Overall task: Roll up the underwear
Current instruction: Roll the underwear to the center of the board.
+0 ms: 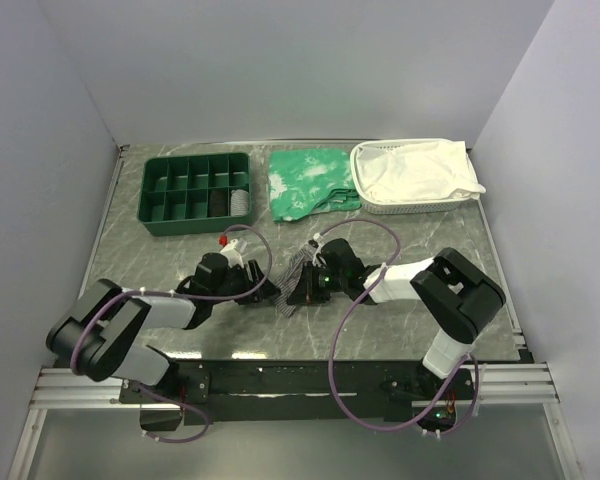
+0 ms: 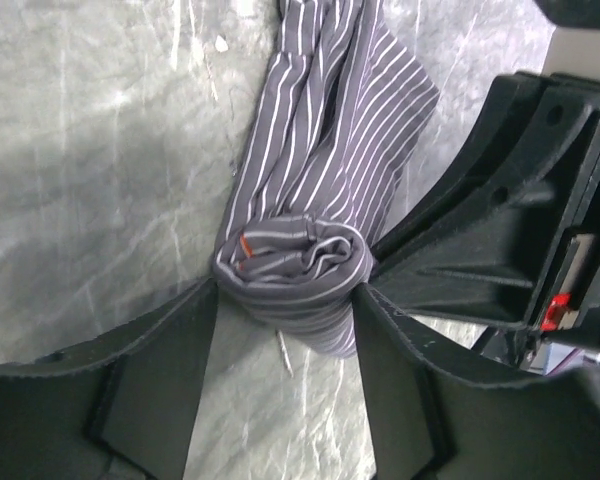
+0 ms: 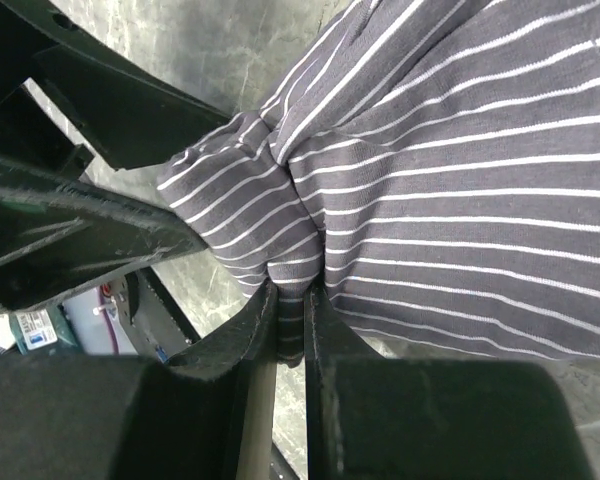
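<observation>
The underwear point(image 1: 298, 270) is grey with fine pinstripes and lies on the marble table between my two grippers. In the left wrist view its near end is rolled into a tight coil point(image 2: 292, 262) with the orange tag showing at the coil's left. The unrolled part stretches away behind it. My left gripper point(image 2: 290, 292) has its fingertips open on both sides of the coil. My right gripper point(image 3: 292, 300) is shut on a pinched fold of the striped fabric point(image 3: 460, 190). In the top view the left gripper point(image 1: 270, 292) and right gripper point(image 1: 302, 284) almost touch.
A dark green compartment tray point(image 1: 195, 195) stands at the back left. A green white-patterned cloth point(image 1: 310, 180) lies beside it. A white basket point(image 1: 380, 205) holding a white cloth point(image 1: 420, 170) is at the back right. The right gripper's black body point(image 2: 510, 220) crowds the left wrist view.
</observation>
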